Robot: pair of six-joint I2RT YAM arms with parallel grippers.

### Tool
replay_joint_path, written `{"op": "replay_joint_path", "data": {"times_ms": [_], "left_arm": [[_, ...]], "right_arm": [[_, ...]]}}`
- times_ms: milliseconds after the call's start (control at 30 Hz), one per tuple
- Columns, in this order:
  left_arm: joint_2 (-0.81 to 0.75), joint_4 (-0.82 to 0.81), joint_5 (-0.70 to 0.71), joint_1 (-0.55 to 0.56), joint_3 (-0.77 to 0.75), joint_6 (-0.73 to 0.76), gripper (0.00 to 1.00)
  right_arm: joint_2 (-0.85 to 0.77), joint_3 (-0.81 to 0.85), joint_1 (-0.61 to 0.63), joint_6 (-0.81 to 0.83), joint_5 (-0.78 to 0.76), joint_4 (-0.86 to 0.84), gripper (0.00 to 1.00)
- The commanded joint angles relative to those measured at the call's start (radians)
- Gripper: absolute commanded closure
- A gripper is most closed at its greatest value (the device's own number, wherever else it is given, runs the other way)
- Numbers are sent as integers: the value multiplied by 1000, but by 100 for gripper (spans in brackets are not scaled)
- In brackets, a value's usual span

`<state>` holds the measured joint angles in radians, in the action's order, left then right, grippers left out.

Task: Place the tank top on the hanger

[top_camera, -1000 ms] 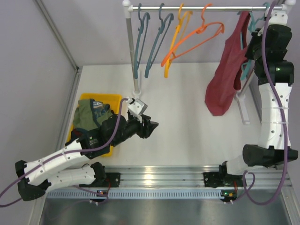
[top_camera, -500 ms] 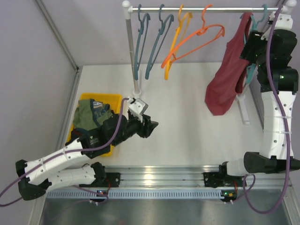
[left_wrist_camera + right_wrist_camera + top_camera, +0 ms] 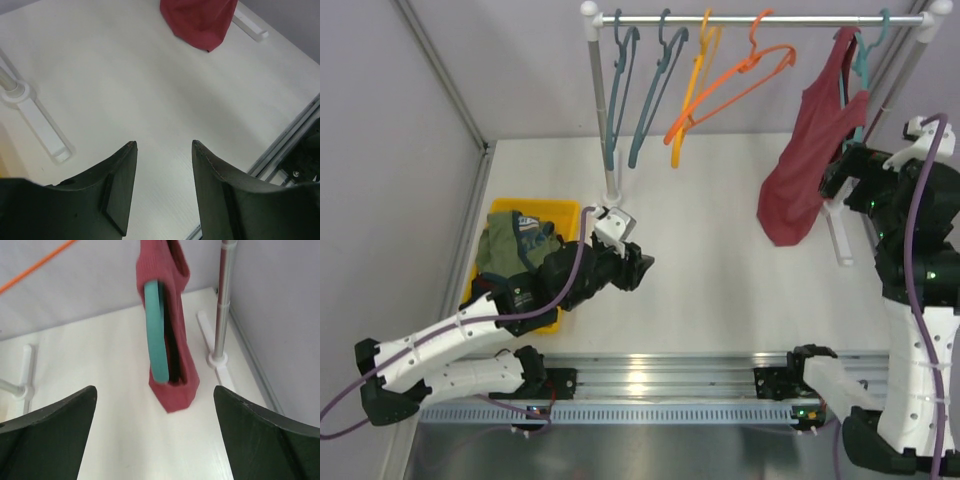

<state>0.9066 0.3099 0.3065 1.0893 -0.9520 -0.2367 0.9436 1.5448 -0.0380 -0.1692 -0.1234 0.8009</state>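
- The tank top (image 3: 810, 165) hangs on the hanger (image 3: 861, 60), whose hook sits over the rail (image 3: 760, 17). It is straight ahead of the right jaws and clear of both fingers, with its lower end just above the worktop (image 3: 720, 260).
- A second ago the right jaws were up at the rail, nearly closed against the hanger and cloth. Since then they have let go, spread wide and pulled back and down towards you. They now hold nothing.
- From the right wrist view, the hanger runs down inside the top's opening, between the two spread fingers but well beyond them. The cloth carries its own weight.
- You can take that release as the hang-up step being done. To my eye the task is at or near its end.
- One caution: the top droops at a slant away from the right jaws. You cannot tell from here whether both straps sit on the hanger's shoulders.
- The left jaws have barely stirred. They hover well above the worktop, about half open and empty. The top's hem is far ahead of them and a little to their right, well apart.
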Motion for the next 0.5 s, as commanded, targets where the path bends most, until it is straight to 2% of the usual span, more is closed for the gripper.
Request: {"op": "replay_joint_path", "data": {"times_ms": [0, 33, 233, 333, 467], "left_arm": [[11, 12, 75, 4, -39, -36, 47], [9, 14, 95, 3, -37, -52, 47], [35, -9, 132, 4, 4, -148, 47], [49, -3, 138, 4, 12, -173, 47], [49, -3, 143, 4, 16, -184, 47]], "right_arm": [[-92, -155, -13, -50, 70, 20, 0], [-153, -234, -13, -61, 68, 23, 0], [-336, -466, -13, -121, 103, 53, 0], [-400, -558, -13, -124, 119, 46, 0], [-431, -597, -13, -128, 114, 46, 0]]}}
